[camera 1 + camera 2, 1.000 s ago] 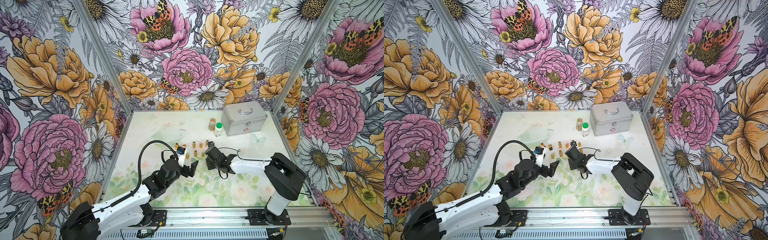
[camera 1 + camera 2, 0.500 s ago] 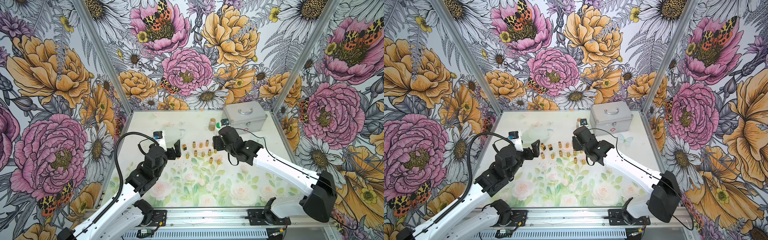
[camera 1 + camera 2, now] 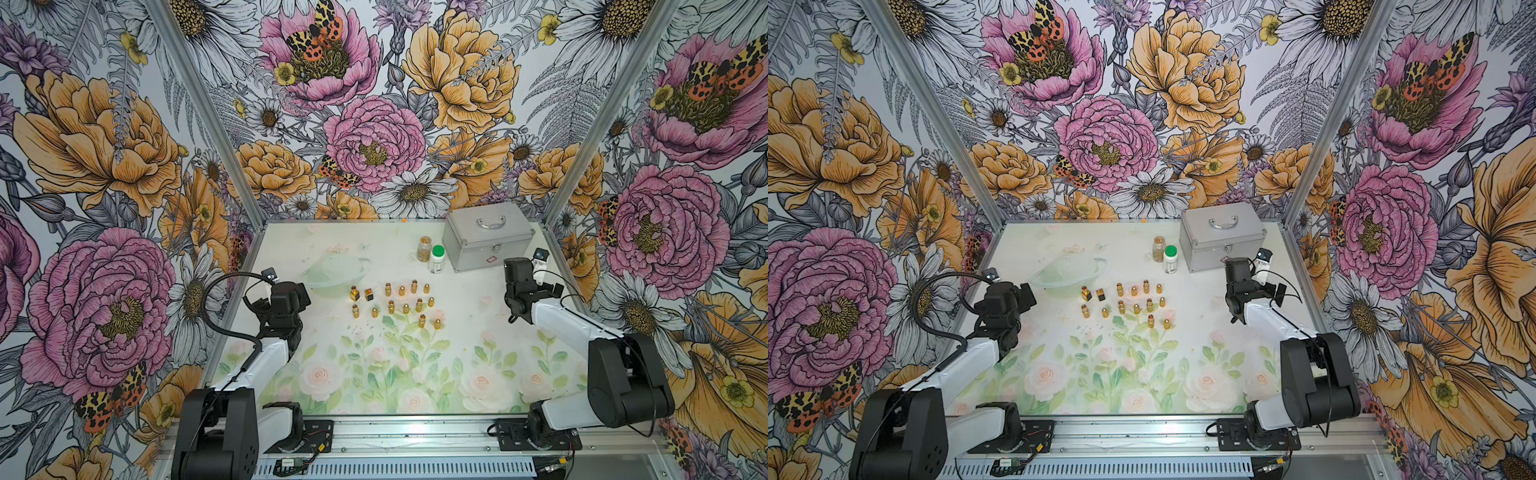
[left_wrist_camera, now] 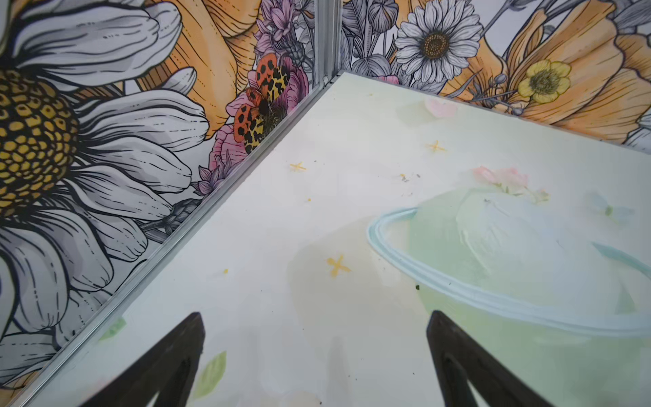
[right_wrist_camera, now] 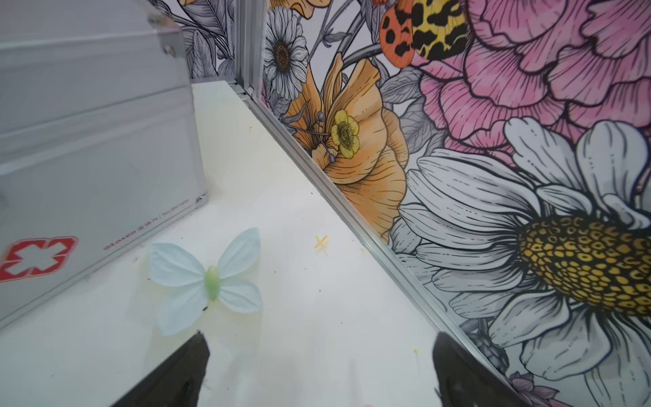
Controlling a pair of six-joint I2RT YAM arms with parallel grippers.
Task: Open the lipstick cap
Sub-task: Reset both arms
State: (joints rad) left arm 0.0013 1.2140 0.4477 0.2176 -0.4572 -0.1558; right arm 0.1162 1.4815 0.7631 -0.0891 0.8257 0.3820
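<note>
Only the top views catch the black-gold lipstick (image 3: 354,294): mid-table beside gold tubes (image 3: 405,301), well apart from both arms. Wrist views miss it: left gripper (image 4: 315,324) spread wide, empty; right gripper (image 5: 320,338) likewise, near first-aid case (image 5: 88,158).

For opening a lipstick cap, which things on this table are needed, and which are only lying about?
Needed: the gold lipsticks; the left gripper and right gripper, both open.
Lying about: the metal case; the green-capped bottle; the small jar.
</note>
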